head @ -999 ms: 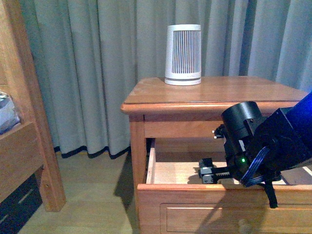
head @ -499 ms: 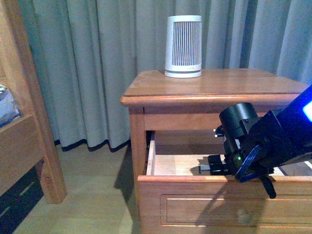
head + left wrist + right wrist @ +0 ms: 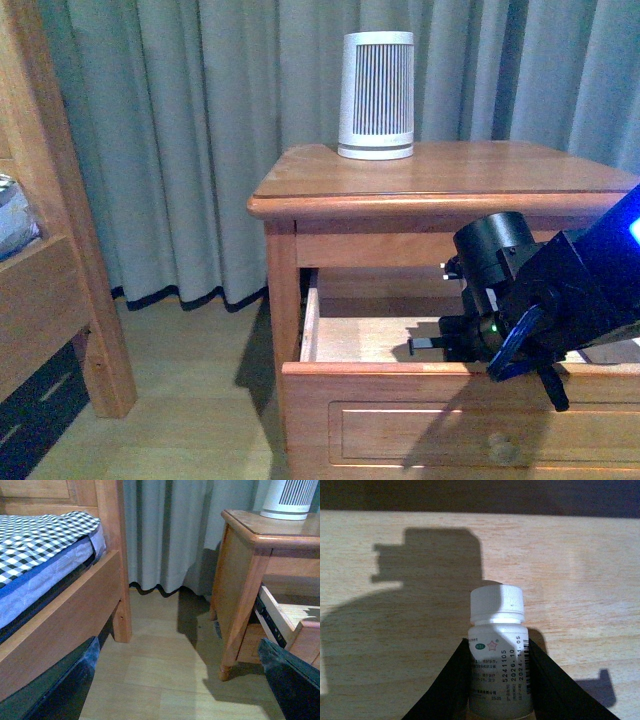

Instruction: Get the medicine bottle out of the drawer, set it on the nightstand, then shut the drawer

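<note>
Drawer [image 3: 330, 400]: upper, pulled open, knob blurred. Right gripper [image 3: 428, 347]: inside it, fingers pressed against the medicine bottle [image 3: 497, 630]; resting or lifted, unclear; bottle hidden from front. Left gripper [image 3: 177, 650]: spread wide, empty. Nightstand [image 3: 450, 180]: ribbed canister [image 3: 376, 95] on top.

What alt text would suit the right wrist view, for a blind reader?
A white medicine bottle with a ribbed cap and dark-printed label is held on both sides by the black fingers of the right gripper. Behind it lies the pale wood floor of the drawer.
</note>
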Controlling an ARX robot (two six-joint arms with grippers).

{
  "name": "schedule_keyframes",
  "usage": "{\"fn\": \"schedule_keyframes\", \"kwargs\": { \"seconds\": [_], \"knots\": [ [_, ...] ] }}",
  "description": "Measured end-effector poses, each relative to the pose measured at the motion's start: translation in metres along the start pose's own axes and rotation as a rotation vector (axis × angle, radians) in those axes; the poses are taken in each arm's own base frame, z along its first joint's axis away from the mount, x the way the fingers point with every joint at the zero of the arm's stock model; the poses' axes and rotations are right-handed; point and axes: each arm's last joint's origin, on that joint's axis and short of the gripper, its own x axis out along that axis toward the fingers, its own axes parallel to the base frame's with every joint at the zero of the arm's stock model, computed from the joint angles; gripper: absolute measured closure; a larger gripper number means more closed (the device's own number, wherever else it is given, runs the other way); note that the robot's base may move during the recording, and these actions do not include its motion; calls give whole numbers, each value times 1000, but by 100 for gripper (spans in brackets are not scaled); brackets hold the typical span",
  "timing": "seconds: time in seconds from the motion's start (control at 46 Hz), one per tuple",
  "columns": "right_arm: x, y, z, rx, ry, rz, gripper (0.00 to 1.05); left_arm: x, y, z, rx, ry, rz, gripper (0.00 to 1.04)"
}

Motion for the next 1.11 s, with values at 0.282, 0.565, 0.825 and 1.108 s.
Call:
{"fn": "schedule_keyframes", "kwargs": {
  "seconds": [0.282, 0.565, 0.825, 1.108],
  "knots": [
    [-67, 2, 20, -27, -151, -1, 76, 0, 0, 0, 0, 0, 0, 7],
    [-133, -12, 41, -16, -271, 35, 76, 0, 0, 0, 0, 0, 0, 7],
    [-174, -34, 97, 42, -385, 43, 76, 0, 0, 0, 0, 0, 0, 7],
    [-161, -83, 188, 117, -422, -43, 76, 0, 0, 0, 0, 0, 0, 7]
  ]
}}
